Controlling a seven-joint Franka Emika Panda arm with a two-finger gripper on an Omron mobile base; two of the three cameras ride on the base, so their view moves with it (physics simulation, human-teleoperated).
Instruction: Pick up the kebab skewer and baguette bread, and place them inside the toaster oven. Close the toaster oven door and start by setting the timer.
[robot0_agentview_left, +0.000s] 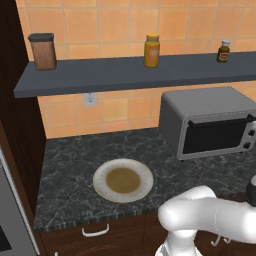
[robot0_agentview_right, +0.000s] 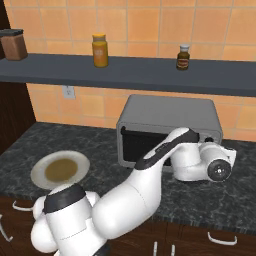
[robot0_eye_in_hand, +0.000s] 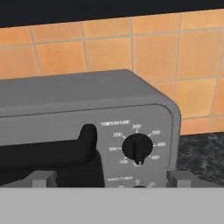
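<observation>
Before the toaster oven hangs the claw, its two grey fingertips spread wide apart and holding nothing, with no contact visible. Between the tips, in the hand view, sits the right end of the black door handle and the temperature knob, its pointer aimed roughly straight down toward the low end of the dial.

On the dark stone counter the oven stands against the tiled wall, under the grey shelf. Its long axis runs side to side along the wall, and its door faces out toward the robot. That door is shut and upright, the handle running level along its top edge, with small knobs at its right end.

Well to the oven's left lies a plate, bare of food. Neither skewer nor bread can be made out anywhere. Up on the shelf stand a brown canister, a yellow jar and a small dark bottle.
</observation>
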